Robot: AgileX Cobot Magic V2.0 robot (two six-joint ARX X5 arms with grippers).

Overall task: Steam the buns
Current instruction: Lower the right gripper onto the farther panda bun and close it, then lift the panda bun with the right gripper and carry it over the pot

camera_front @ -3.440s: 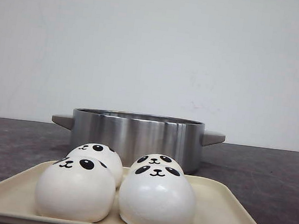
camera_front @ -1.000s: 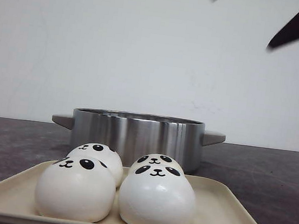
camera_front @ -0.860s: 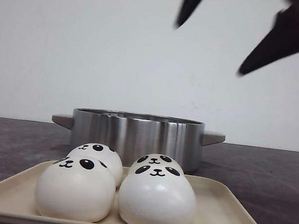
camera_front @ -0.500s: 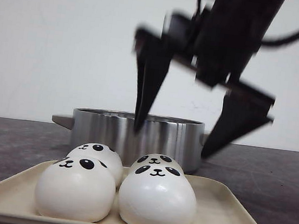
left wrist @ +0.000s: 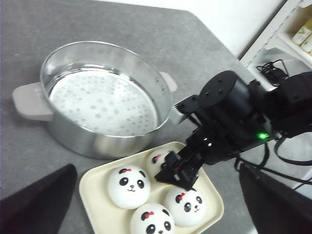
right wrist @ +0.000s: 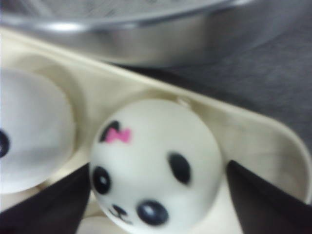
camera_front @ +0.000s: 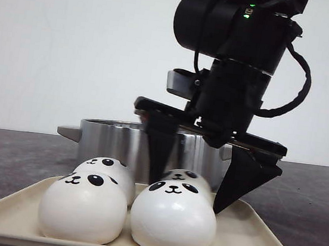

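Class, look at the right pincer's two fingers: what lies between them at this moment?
One bun, the back right one on the tray. The right pincer is open, a finger on each side of it; the right wrist view shows this best, the front view agrees.

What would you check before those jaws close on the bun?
1. Right gripper open: ok, jaws spread wide.
2. Jaws straddle one bun only: ok, the back right bun sits between them in the right wrist view.
3. Jaws low enough to grip the bun's sides: ok.
4. Neighbouring buns clear of the jaws: cannot tell; the front right bun sits very close.
5. Pot ready: ok, open, its perforated plate bare.
6. Left gripper out of the way: ok, well above the tray, open.
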